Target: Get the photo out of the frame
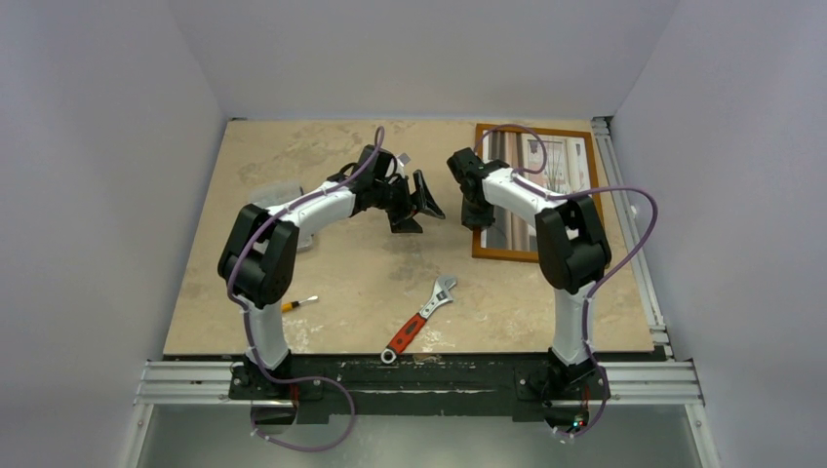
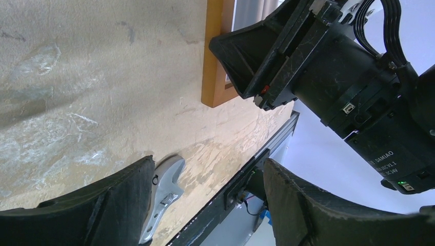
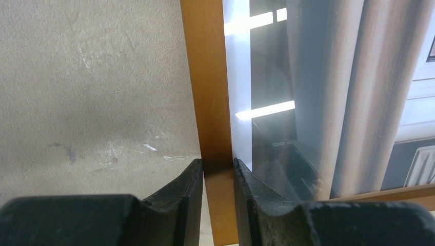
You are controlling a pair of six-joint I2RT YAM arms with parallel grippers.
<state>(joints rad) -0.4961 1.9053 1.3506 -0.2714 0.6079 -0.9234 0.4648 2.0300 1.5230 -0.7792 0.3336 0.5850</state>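
Note:
The frame (image 1: pixel 507 256), a large rectangle with a narrow orange-brown wooden border, lies flat at the table's far right. The photo (image 1: pixel 564 166) of curtains and a window sits inside it. My right gripper (image 1: pixel 480 220) points down at the frame's left side. In the right wrist view its two fingers straddle the wooden border (image 3: pixel 205 77), one tip against each edge of it, and the right gripper (image 3: pixel 218 166) stands slightly open around that strip, with the photo (image 3: pixel 333 102) just to the right. My left gripper (image 1: pixel 420 201) hovers open and empty left of it, as the left wrist view (image 2: pixel 208 164) also shows.
A red-handled adjustable wrench (image 1: pixel 421 317) lies near the front edge; its silver head (image 2: pixel 164 189) shows by my left finger. A small yellow screwdriver (image 1: pixel 299 303) rests at the front left. A metal rail (image 1: pixel 624 200) runs along the table's right edge beside the frame.

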